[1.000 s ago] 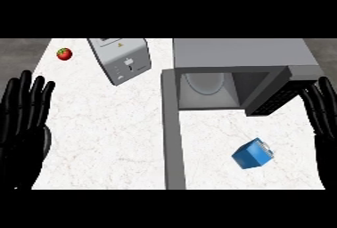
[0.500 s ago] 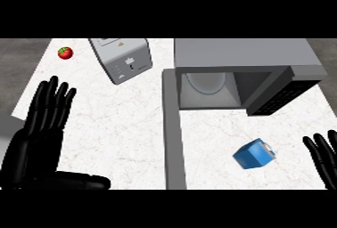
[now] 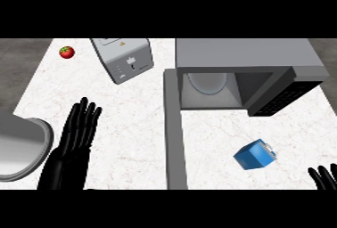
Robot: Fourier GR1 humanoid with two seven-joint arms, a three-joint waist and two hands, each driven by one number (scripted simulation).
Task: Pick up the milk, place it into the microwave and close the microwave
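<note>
The milk, a small blue carton with a white end (image 3: 255, 154), lies tilted on the white speckled stone counter (image 3: 132, 129), at about four o'clock from the view's middle and to the right of the open microwave door. Nothing touches it. The black right hand (image 3: 324, 177) shows only as fingertips at the lower right corner, at roughly four o'clock from the carton and apart from it, with bare counter between the two. So little of this hand is in view that I cannot tell whether it is spread or clenched; it holds nothing that can be seen.

The grey metal microwave (image 3: 244, 55) sits at about one o'clock, directly above the carton. Its cavity faces down the view, with a pale round turntable (image 3: 209, 82) visible inside. Its long grey door (image 3: 174, 133) stands open, seen edge-on as a strip running from the cavity's left side down to six o'clock. The dark vented panel (image 3: 284, 97) at the microwave's right lies at twelve to one o'clock from the carton.

The black left hand (image 3: 76, 133) lies over the counter at about eight o'clock, fingers straight and released, grasping nothing. It is well apart from the milk, with the door between them. Left of it, at nine o'clock, is the curved rim of a grey metal sink (image 3: 26, 147). A silver toaster (image 3: 123, 58) stands tilted at eleven o'clock, and a small red tomato (image 3: 66, 52) lies at its left.
</note>
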